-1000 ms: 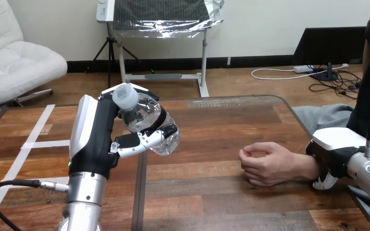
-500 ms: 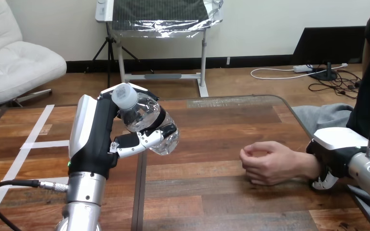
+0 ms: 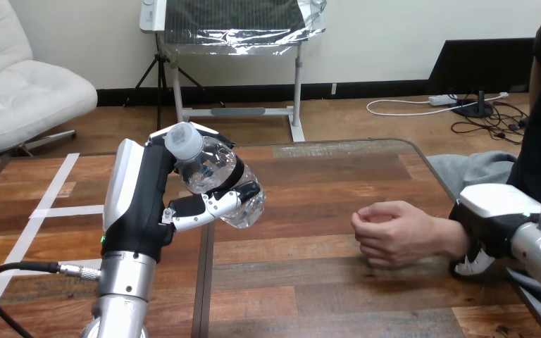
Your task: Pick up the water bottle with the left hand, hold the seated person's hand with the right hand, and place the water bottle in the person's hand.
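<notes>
My left hand [image 3: 143, 205] is raised above the table's left half, fingers curled round a clear plastic water bottle [image 3: 218, 172]. The bottle is tilted, its white cap [image 3: 183, 139] toward the upper left. At the right, the person's hand [image 3: 394, 234] is loosely curled, a little above the wooden table [image 3: 324, 296]. My right hand [image 3: 492, 220] sits at that hand's wrist. One white fingertip [image 3: 473, 263] curls under the wrist, so the hand is shut on it. A wide stretch of table lies between the bottle and the person's hand.
The table's far edge [image 3: 345, 144] has a rounded right corner. A seam [image 3: 204, 289] runs front to back under my left arm. The person's forearm comes in from the right edge, behind my right hand.
The person's hand has lifted slightly off the table and its fingers have loosened a little, my right hand staying at the wrist. My left hand and the bottle have barely moved.
</notes>
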Tool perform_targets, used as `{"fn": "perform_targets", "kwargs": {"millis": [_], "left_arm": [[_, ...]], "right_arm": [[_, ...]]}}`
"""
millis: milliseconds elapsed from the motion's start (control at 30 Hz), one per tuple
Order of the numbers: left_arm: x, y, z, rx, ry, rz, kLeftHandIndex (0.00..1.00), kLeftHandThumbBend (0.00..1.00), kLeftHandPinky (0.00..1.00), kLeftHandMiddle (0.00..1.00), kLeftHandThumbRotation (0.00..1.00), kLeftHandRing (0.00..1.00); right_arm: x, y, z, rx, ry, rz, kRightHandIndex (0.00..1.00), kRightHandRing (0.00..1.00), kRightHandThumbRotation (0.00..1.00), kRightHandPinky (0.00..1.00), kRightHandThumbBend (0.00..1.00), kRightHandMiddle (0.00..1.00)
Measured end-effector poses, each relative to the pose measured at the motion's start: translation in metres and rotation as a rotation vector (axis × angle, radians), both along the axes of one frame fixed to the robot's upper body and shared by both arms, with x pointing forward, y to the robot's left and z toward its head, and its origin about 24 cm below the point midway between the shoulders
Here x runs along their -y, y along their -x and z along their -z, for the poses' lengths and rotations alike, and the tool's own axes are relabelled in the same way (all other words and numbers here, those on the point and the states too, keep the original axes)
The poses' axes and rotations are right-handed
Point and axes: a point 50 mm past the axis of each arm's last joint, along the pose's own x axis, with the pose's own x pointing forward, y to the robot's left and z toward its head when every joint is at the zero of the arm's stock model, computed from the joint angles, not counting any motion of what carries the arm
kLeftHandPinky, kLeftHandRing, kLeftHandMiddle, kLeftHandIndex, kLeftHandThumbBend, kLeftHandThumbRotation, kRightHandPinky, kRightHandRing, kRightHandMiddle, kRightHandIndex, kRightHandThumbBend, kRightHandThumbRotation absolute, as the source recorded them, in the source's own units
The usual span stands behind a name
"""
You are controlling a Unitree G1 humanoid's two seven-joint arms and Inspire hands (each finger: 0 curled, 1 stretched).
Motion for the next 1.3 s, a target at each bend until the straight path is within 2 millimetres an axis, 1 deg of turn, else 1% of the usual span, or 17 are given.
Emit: {"fn": "perform_targets", "kwargs": {"millis": [300, 833, 1100, 1300], "left_arm": [[0.001, -0.001, 0.000, -0.001, 0.000, 0.008, 0.52, 0.54, 0.35, 0.41, 0.00, 0.37], [0.008, -0.006, -0.005, 0.008, -0.014, 0.028, 0.51, 0.54, 0.33, 0.41, 0.00, 0.35], [0.013, -0.010, -0.007, 0.014, -0.022, 0.043, 0.51, 0.53, 0.32, 0.40, 0.00, 0.35], [0.021, -0.013, -0.010, 0.013, -0.024, 0.067, 0.51, 0.53, 0.31, 0.40, 0.00, 0.34]], "right_arm": [[0.001, -0.001, -0.005, 0.024, -0.048, 0.000, 0.36, 0.24, 0.00, 0.15, 0.72, 0.34], [0.004, -0.002, -0.015, 0.055, -0.047, -0.023, 0.38, 0.23, 0.00, 0.15, 0.74, 0.33], [0.001, -0.005, -0.024, 0.089, -0.046, -0.040, 0.39, 0.23, 0.00, 0.15, 0.74, 0.33], [-0.001, -0.008, -0.034, 0.128, -0.064, -0.050, 0.36, 0.22, 0.00, 0.14, 0.74, 0.31]]}}
